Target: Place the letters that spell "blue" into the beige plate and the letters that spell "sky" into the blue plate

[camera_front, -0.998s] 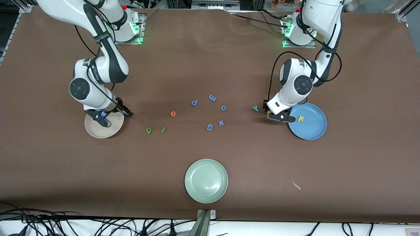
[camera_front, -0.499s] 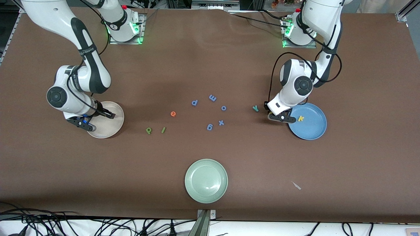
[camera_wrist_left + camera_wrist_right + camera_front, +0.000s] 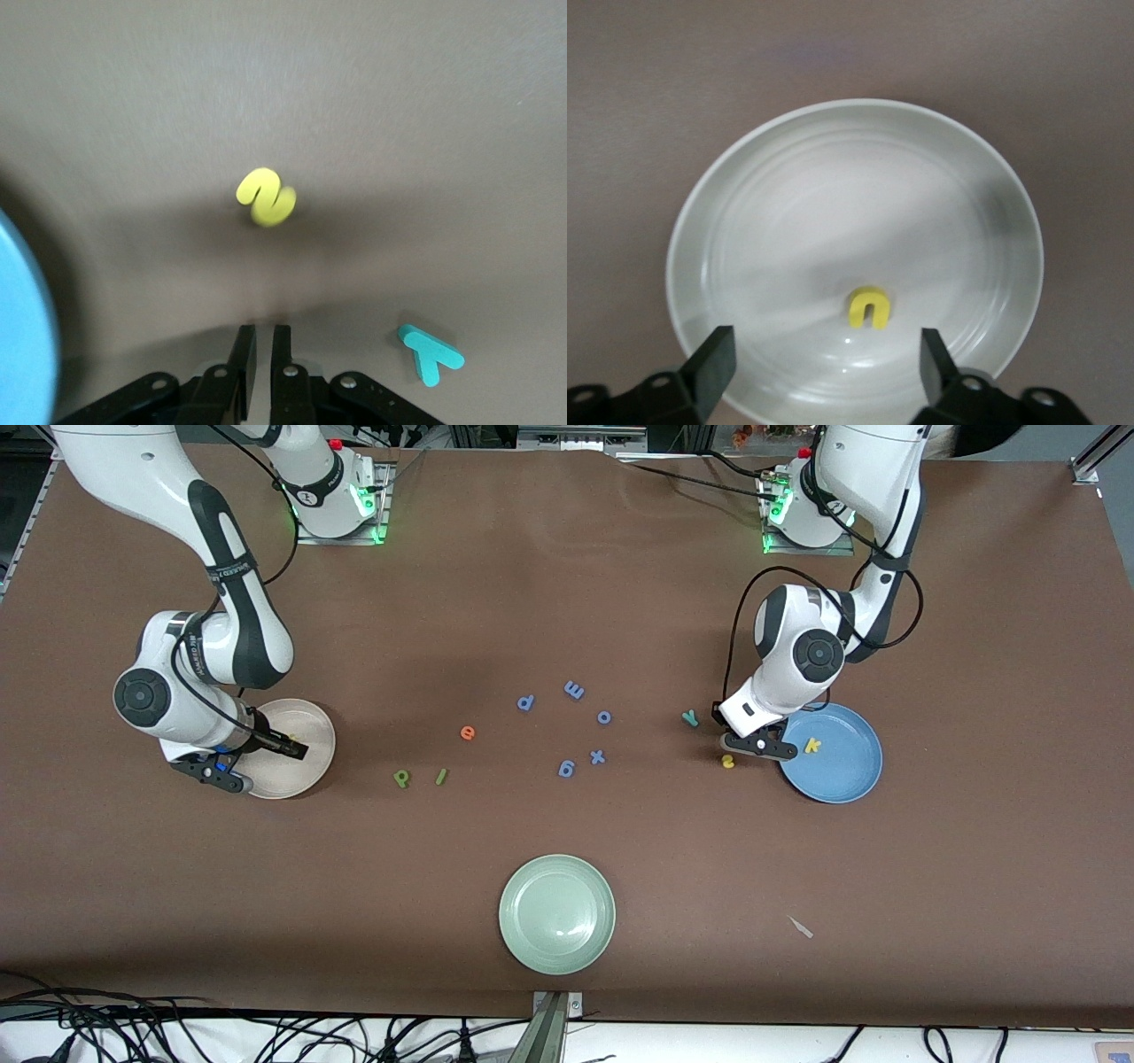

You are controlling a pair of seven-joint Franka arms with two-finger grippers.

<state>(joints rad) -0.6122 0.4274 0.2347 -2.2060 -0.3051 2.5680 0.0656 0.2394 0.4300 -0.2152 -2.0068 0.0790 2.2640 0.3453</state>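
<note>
Seeing a missed grasp on my left gripper (image 3: 753,746): its fingers (image 3: 241,356) are clenched on nothing, and the yellow s (image 3: 727,761) lies loose on the table just beside the blue plate (image 3: 850,779), toward the middle of the table. Risk: if I carry on to the plate with an empty hand, the s stays out. A retry could also nudge such a small foam piece, or clip the plate rim. The yellow k (image 3: 812,746) is in the blue plate; the teal y (image 3: 690,717) is on the table near the gripper, so a sloppy descent might knock it too. My right gripper (image 3: 257,757) hangs over the beige plate (image 3: 314,731) with fingers spread wide and nothing in them; the yellow u (image 3: 869,308) lies in that plate. Orange e (image 3: 468,732), dark green p (image 3: 401,779) and light green l (image 3: 440,777) wait on the table between the plates. The periwinkle letters (image 3: 567,768) sit close to the e, so I could grab a wrong one there. The pale green plate (image 3: 556,913) is a decoy drop spot.
</note>
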